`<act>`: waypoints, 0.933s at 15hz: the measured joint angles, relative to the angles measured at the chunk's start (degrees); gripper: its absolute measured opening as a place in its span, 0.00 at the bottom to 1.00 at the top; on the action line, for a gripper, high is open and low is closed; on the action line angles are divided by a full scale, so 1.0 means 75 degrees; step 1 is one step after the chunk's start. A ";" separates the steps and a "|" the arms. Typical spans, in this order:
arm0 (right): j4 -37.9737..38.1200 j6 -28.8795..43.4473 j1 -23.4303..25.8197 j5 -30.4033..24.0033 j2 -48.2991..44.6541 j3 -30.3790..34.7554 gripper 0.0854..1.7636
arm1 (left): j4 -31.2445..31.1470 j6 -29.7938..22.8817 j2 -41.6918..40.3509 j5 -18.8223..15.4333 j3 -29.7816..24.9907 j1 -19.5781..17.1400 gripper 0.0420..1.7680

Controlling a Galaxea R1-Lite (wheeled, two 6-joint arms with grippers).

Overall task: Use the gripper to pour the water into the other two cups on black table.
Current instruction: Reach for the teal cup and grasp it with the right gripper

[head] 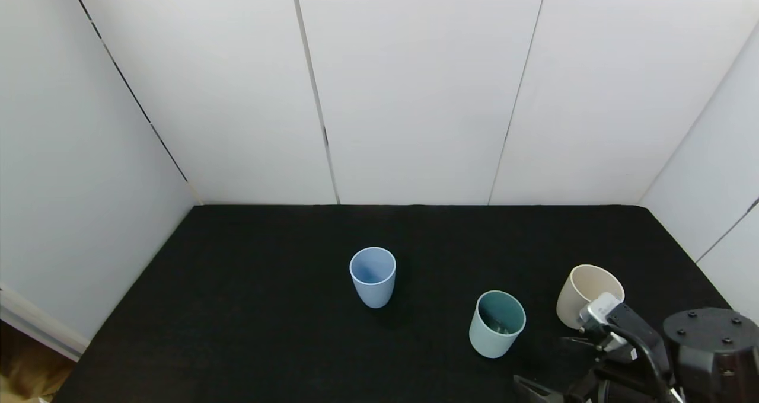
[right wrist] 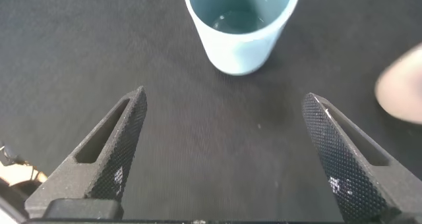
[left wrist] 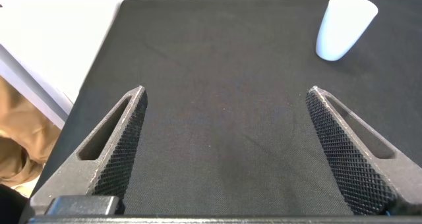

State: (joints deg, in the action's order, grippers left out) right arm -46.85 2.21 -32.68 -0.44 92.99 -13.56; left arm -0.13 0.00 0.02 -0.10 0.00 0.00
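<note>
water (right wrist: 232, 18) shows only as a faint glint at the bottom of the green cup (head: 497, 323), which stands upright on the black table (head: 249, 308) at about five o'clock from the table's middle. nearest the robot, at the five o'clock corner, the right gripper (right wrist: 224, 151) hangs just short of that cup with its jaws spread wide and nothing between them, the cup dead ahead at twelve o'clock. the left gripper (left wrist: 227, 148) is out of the head view; its own camera shows it wide open too, over bare cloth, idle. next out, at three o'clock from the green cup and near it, sits the beige cup (head: 587, 295). farthest, at ten o'clock from the green cup and well apart, stands the blue cup (head: 372, 276). the green cup looks like light, stiff plastic with a smooth tapered wall, likely to slip; a grip across its middle seems safest.
</note>
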 joint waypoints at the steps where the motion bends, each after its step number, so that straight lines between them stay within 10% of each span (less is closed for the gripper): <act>1: -0.0145 0.0007 -0.0011 -0.0003 0.0203 -0.0047 0.97 | -0.0003 0.0000 0.0000 0.0000 0.0000 0.0000 0.97; 14: -0.1538 0.0010 0.0213 0.0044 0.2139 -0.0757 0.97 | 0.0003 0.0000 0.0000 0.0000 0.0000 0.0000 0.97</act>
State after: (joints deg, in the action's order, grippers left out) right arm -58.38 2.28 -31.09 -0.11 109.03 -19.24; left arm -0.11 0.00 0.02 -0.10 0.00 0.00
